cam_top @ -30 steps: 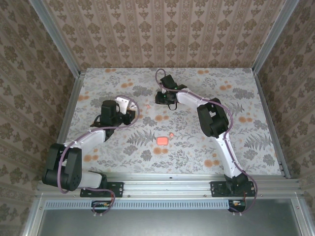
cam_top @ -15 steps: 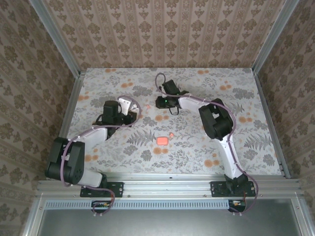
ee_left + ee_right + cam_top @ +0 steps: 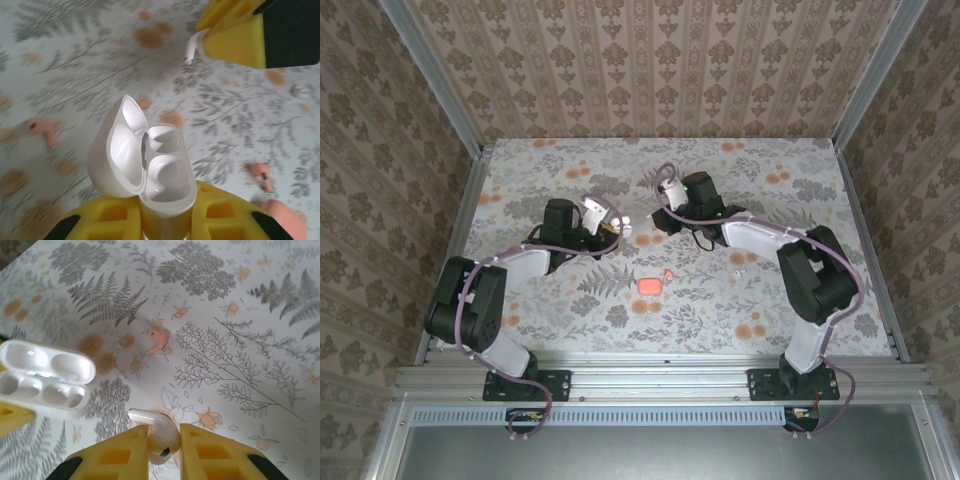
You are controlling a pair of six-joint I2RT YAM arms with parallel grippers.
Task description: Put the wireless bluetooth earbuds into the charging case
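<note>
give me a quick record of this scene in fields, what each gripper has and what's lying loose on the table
left gripper: shut on the open white plastic charging case
case sockets: both empty
right gripper: shut on a white plastic earbud
earbud vs case: apart, not yet inserted
loose on table: one coral-pink earbud, another coral-pink bud, a coral-pink rounded case

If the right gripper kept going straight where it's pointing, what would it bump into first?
The right gripper, holding a white earbud, would likely meet the pink earbud lying on the table straight ahead, or the cloth beside it; depth is unclear. The open white case sits off to the side.
</note>
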